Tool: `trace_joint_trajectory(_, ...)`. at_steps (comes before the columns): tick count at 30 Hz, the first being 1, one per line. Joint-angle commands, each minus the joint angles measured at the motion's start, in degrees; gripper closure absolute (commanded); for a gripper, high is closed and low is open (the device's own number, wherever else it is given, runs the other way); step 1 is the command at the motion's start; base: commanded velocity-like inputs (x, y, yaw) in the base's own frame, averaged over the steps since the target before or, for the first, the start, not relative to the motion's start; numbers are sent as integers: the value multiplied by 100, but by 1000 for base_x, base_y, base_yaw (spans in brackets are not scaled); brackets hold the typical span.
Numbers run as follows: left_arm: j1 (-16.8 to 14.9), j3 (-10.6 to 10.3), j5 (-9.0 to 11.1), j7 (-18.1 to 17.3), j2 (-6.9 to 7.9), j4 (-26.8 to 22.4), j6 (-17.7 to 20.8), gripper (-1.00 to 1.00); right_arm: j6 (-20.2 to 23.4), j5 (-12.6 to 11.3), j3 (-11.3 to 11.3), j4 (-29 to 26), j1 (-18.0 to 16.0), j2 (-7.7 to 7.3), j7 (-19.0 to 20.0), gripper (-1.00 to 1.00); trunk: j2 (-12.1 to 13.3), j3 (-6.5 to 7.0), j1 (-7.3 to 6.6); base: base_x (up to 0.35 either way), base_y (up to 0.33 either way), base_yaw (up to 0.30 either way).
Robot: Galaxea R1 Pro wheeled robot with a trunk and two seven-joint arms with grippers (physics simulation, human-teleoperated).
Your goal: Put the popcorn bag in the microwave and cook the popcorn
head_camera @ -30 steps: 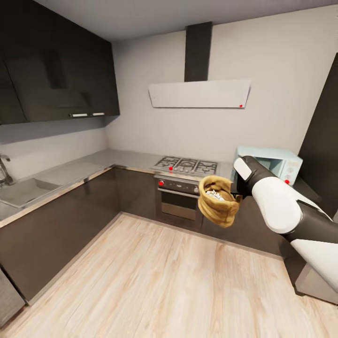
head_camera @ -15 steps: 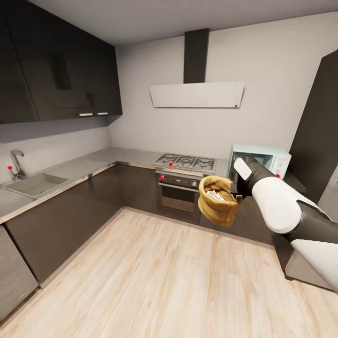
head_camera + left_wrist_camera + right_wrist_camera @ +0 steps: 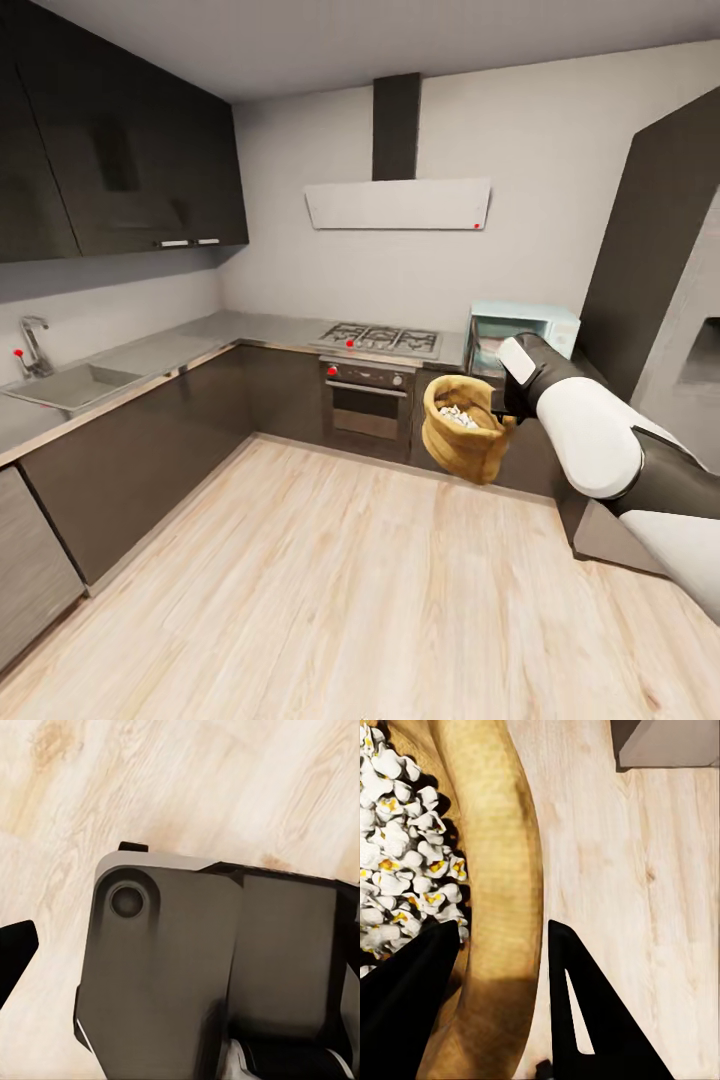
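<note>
One L-shaped tabletop [image 3: 200, 335], one microwave [image 3: 522, 330] at its right end, wide bare floor [image 3: 330, 590] between. One popcorn bag [image 3: 462, 428] midair, rim pinched in my right tool [image 3: 502, 967]. Left tool: empty.

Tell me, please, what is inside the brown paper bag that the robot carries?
The popcorn bag, pinched at its rim by the right hand, holds white popcorn with yellow centres. What lies deeper under the top layer is covered.
</note>
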Motion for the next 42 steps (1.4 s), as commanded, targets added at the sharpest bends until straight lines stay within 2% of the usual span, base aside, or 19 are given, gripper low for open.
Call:
trace_joint_trajectory(1, -4, 32, 4, -1, 0, 4, -18, -100, 16, 13, -38, -4, -4, 1, -19, 100, -7, -7, 2, -71, 0, -292)
trace_joint_trajectory(10, 0, 70, 58, 14, 14, 4, -18, -100, 16, 20, -47, -4, 7, -57, -73, 100, -7, -7, 2, -10, 0, -299)
trace_joint_trajectory(15, -7, 84, 71, 17, 26, 4, 5, -100, 16, 9, -62, -4, 20, -92, -443, 100, -7, -7, 2, 81, 0, -300)
trace_joint_trajectory(18, -27, 85, 77, 17, 35, 4, 56, -100, 16, -21, -77, -4, 22, -109, -493, 100, -7, -7, 2, 309, 0, -260)
trace_joint_trajectory(25, -32, 83, 71, 17, 23, 4, 70, -100, 16, -80, -107, -4, 25, -226, -431, 100, -7, -7, 2, 342, 0, -41)
trace_joint_trajectory(42, -40, 65, 69, 25, -22, 4, 79, -100, 16, -91, -134, -4, 23, -231, -298, 100, -7, -7, 2, 347, 0, 0)
